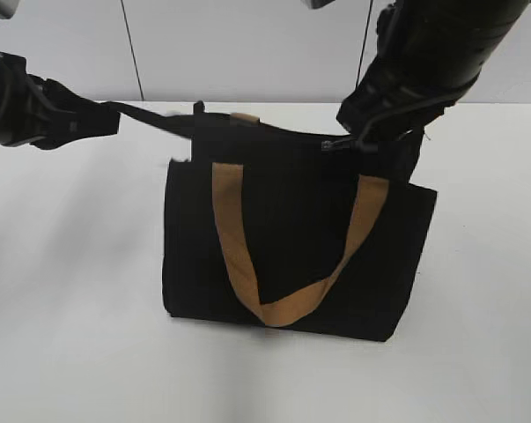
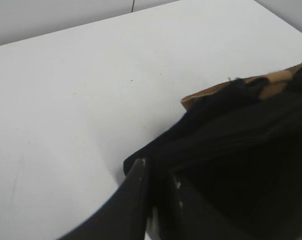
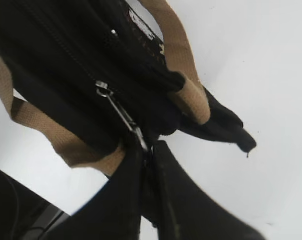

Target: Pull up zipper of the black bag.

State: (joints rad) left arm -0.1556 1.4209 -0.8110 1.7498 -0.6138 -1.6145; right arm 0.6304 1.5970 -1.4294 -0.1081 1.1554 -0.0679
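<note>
The black bag (image 1: 291, 256) stands upright on the table (image 1: 71, 308), tan handle hanging down its front; the zipper (image 3: 121, 114) pull sits near its right top corner.

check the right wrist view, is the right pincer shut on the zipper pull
Yes, the right pincer is closed on the end of the silver zipper pull, which stretches taut from the bag.

White tabletop (image 1: 71, 335), matte and evenly lit, filling the near and middle field. Soft diffuse shadows lie on its surface. At the far edge stands a pale grey wall (image 1: 247, 44) of flat panels, divided by thin dark vertical seams (image 1: 131, 48). A few tiny dark specks (image 2: 131, 80) mark the tabletop.
</note>
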